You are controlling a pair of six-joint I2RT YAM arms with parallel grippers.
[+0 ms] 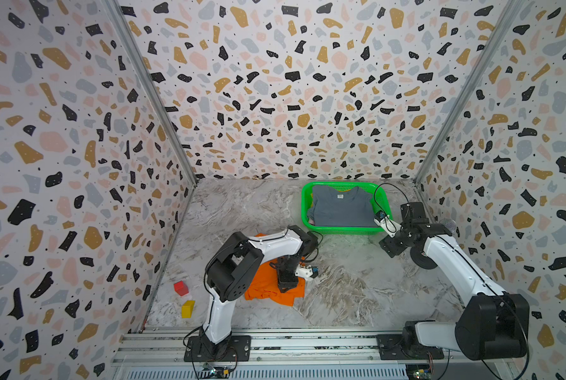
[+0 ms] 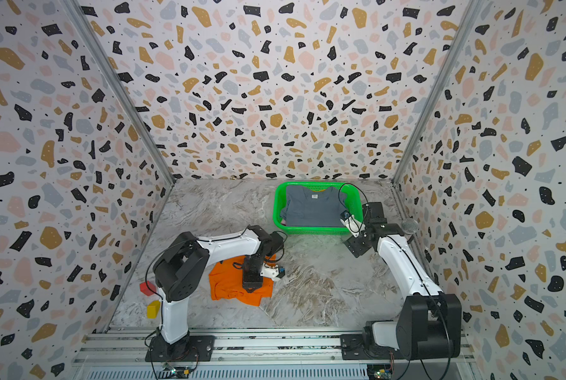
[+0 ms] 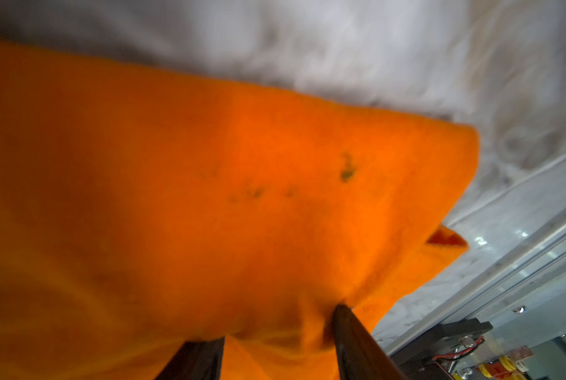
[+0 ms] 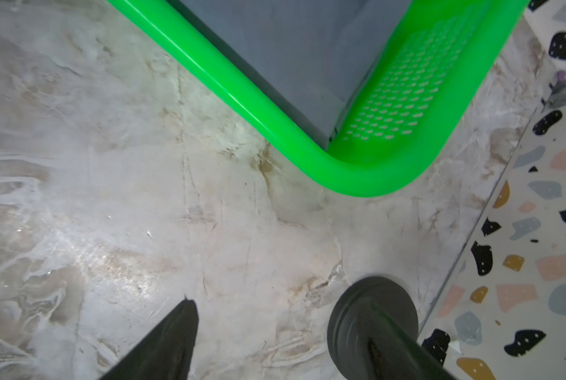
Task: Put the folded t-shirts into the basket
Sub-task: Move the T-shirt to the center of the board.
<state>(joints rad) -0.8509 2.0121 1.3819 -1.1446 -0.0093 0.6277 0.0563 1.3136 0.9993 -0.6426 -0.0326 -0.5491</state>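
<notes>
Hovering low over the orange t-shirt (image 1: 262, 292), the left gripper (image 1: 285, 289) points down onto the cloth near the garment's right-hand edge. This shirt lies loosely folded on the marble-patterned worktop (image 1: 341, 289), left of centre and towards the front edge. In the left wrist view, blurred by closeness, the two dark fingers (image 3: 354, 342) stand apart with orange cloth bunched between them; whether they actually pinch it cannot be told.

The green basket (image 1: 341, 229) sits on the right half of the worktop, close to the back edge. A slate grey t-shirt (image 1: 341, 207) lies uppermost inside it, folded flat, its small white neck label towards the back wall. A sliver of pink cloth shows beneath it on the basket's side towards the worktop's left edge.

The right gripper (image 4: 280, 302) hangs over bare worktop just beside the basket's front right corner. Its fingers are spread wide and nothing lies between them.

A red block (image 1: 181, 288) and a yellow block (image 1: 188, 308) stand near the left edge, towards the front, apart from both shirts.
</notes>
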